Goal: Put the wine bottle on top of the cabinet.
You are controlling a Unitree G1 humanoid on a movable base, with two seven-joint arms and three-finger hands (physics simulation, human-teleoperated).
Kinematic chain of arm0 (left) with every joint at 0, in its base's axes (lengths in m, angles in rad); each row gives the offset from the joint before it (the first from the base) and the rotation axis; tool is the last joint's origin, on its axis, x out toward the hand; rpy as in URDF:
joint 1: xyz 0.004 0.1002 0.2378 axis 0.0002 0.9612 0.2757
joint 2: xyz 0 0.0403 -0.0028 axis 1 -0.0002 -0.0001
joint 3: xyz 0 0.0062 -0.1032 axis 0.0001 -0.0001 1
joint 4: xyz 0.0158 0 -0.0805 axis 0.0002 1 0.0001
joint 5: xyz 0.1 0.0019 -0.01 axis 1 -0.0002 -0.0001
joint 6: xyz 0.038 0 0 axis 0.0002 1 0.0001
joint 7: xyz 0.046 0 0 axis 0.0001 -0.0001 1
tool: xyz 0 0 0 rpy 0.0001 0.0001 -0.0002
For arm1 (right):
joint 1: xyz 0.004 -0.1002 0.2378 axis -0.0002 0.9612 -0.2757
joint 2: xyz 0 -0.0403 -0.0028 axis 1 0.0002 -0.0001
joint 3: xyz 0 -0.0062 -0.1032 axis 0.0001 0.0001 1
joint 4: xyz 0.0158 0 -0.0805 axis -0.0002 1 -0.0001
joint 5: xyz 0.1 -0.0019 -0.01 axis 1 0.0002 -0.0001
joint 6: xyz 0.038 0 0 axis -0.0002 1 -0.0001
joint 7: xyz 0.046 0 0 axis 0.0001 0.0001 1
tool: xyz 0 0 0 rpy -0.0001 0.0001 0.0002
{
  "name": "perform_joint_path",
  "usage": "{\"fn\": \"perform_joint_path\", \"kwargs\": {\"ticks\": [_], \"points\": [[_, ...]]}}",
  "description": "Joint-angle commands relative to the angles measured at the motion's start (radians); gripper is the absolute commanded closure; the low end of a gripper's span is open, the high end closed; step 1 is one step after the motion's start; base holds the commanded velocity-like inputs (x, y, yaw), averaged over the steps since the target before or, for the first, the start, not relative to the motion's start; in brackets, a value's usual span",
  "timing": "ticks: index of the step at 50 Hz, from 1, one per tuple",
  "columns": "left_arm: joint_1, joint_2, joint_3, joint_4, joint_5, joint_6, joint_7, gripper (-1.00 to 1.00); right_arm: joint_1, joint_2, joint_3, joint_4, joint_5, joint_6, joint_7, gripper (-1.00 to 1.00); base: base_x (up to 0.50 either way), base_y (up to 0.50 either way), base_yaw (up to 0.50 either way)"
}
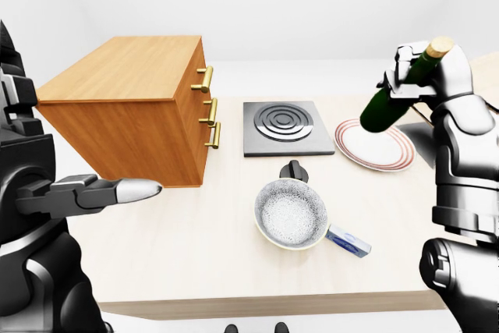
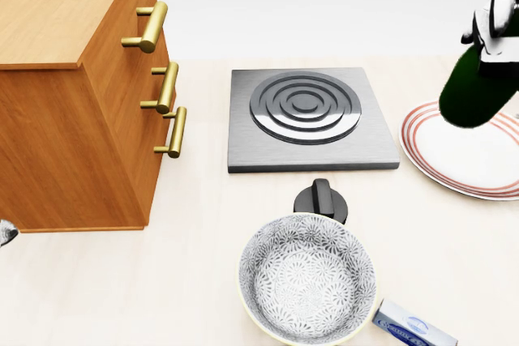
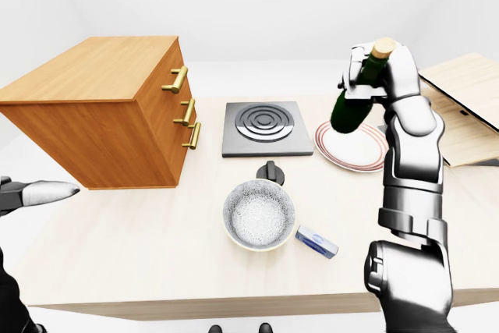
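Tilted green wine bottle (image 1: 396,90), airborne

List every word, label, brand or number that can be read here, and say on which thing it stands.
None can be read.
Small box: a blue print on its white face, too blurred to read.
Wine bottle in the right hand: no label shows.
Cabinet, stove, plate, bowl: no text.

Plain white walls on all sides, meeting at soft corners; even, diffuse light, faint shadows. Pale wood table (image 3: 156,255) fills the lower views, near edge showing. Light wooden board (image 3: 468,107) past table's right edge. Floor not clearly visible.
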Motion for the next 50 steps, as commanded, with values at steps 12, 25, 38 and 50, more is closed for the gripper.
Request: {"fn": "perform_joint_path", "kwargs": {"ticks": [12, 25, 38, 50], "points": [[-0.551, 0.003, -0.311, 0.393, 0.029, 0.000, 0.135, -1.00, -0.210, 0.072, 0.107, 0.046, 0.056, 0.000, -0.050, 1.00, 0.00, 0.00, 0.00], [-0.624, -0.116, -0.386, 0.457, 0.098, 0.000, 0.116, -1.00, -0.174, 0.119, 0.118, -0.079, 0.049, 0.000, -0.042, 1.00, 0.00, 0.00, 0.00], [-0.679, -0.180, -0.436, 0.462, 0.111, 0.000, 0.126, -1.00, -0.162, 0.150, 0.129, -0.163, 0.046, 0.000, -0.031, 1.00, 0.00, 0.00, 0.00], [-0.608, -0.241, -0.487, 0.554, 0.196, 0.000, 0.068, -1.00, -0.202, 0.163, 0.142, -0.203, 0.038, 0.000, -0.022, 1.00, 0.00, 0.00, 0.00]]}}
